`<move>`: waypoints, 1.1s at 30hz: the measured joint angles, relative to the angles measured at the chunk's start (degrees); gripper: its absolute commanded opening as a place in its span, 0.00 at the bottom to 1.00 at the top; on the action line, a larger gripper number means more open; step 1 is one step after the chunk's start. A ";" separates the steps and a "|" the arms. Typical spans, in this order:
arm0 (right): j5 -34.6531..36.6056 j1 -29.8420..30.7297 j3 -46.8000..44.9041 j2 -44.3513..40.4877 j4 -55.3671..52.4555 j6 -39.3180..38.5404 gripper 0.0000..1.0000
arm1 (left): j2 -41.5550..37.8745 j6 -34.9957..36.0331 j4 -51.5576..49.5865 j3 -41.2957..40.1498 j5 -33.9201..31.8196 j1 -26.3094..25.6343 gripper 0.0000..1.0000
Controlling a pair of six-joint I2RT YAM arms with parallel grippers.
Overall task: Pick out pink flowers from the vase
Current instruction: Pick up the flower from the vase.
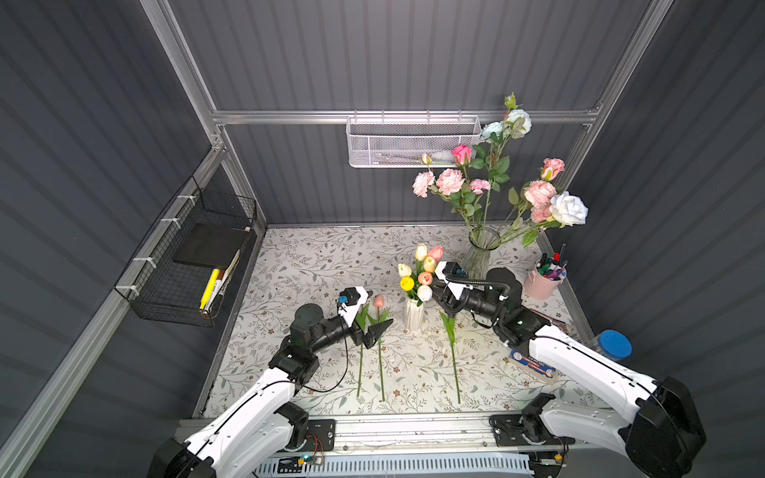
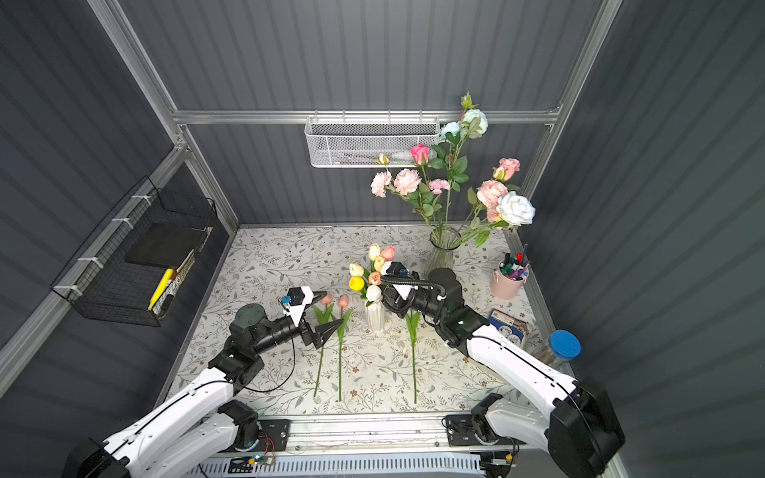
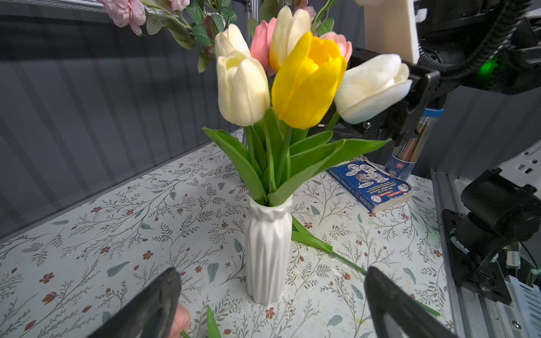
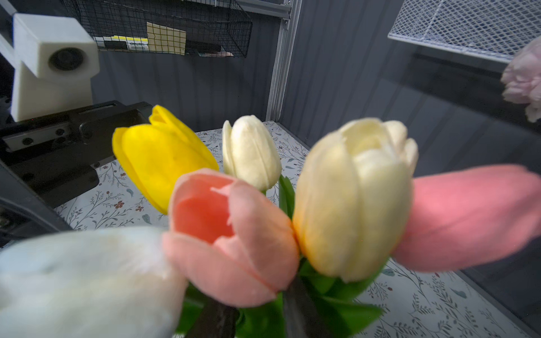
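Two pink tulips (image 4: 231,231) stand in white vase (image 1: 414,314), mid-table, packed among yellow tulip (image 4: 158,158) and cream tulips (image 4: 354,199)

Right gripper (image 4: 256,314) in among stems under blooms, jaws narrowed; clamped on stem or not, cannot tell

Best, likely: pinch pink stem only, lift straight up, slowly; neighbours not dragged out, vase not tipped

Left gripper (image 2: 333,308) spread wide, empty, above laid-out tulips (image 1: 381,364) running to front edge

Open room: toward left edge, gap between laid stems

Crowded: book (image 3: 369,184) by right edge, glass vase (image 1: 480,252) near back right corner
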 measured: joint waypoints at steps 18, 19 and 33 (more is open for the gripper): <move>1.07 1.22 0.85 -2.32 1.29 0.48 0.01 | -0.02 0.00 0.00 0.00 -0.09 0.00 0.99; 1.22 1.25 0.85 -2.75 1.27 0.48 0.01 | -0.02 0.00 0.00 0.00 -0.17 0.00 0.99; 1.53 1.27 12.17 -5.20 -3.69 0.63 0.00 | -0.63 0.00 0.00 0.02 -0.24 0.00 0.99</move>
